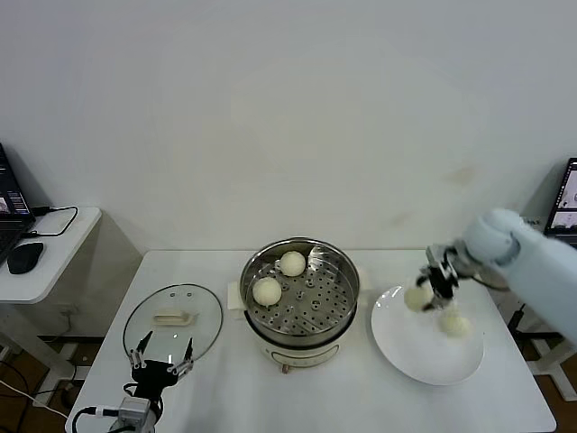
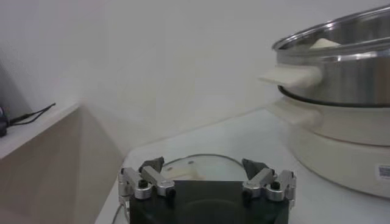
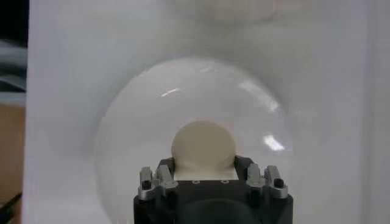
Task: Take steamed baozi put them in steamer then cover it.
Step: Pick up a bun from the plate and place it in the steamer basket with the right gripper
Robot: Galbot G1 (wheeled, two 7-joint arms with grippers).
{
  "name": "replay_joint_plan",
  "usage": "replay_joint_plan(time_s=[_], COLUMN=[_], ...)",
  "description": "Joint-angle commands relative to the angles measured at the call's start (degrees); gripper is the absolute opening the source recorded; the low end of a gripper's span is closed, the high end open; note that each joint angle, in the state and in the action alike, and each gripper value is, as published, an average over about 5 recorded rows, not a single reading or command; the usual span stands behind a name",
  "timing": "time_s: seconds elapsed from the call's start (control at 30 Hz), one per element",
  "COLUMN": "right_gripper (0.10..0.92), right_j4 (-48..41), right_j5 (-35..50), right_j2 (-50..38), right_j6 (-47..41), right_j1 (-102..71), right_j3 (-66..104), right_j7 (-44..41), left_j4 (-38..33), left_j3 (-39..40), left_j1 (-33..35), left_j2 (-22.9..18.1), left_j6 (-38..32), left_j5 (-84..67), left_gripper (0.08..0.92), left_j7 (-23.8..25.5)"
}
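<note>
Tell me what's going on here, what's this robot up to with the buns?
The right gripper is shut on a steamed baozi above the white plate, where another baozi lies. Two baozi already sit in the steamer. The left gripper waits open at the near edge of the glass lid, which lies on the table beside the steamer, so covering is not yet done.

The right gripper [image 3: 204,173] grips a cream-white baozi [image 3: 203,148] between its fingers, above the white plate [image 3: 122,134].
</note>
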Motion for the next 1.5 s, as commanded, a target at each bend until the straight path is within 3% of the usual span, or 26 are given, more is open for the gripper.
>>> replay_joint_plan(time_s=[0.03, 0.23, 0.7, 1.23, 1.5], right_gripper=[0.601, 0.599, 0.602, 0.602, 0.602], right_j4=[-8.8, -18.5, -14.8, -4.4, 1.5], right_j5=[10.9, 13.2, 7.9, -11.4, -10.4], right_j2=[16.6, 27.4, 32.6, 32.7, 31.7], right_j6=[4.0, 26.5, 46.7, 54.3, 52.6], right_j1=[20.8, 22.5, 20.6, 16.8, 15.2], right_j3=[-8.4, -10.4, -18.8, -19.7, -21.6], right_j7=[-3.7, -5.6, -5.5, -1.9, -2.6], left_j4=[-0.3, -1.2, -2.7, -4.0, -4.6], left_j3=[-0.8, -1.5, -1.8, -2.8, -2.9], left_j1=[0.6, 1.1, 1.6, 2.5, 2.6], left_j2=[0.2, -0.1, -1.0, -1.4, -1.3], left_j6=[-0.2, -0.3, -0.3, -0.3, -0.3], left_j5=[-0.3, -0.3, -0.4, -1.1, -1.1], left_gripper=[0.823, 0.823, 0.823, 0.823, 0.823], left_j7=[-2.6, -2.9, -2.9, -3.0, -2.5])
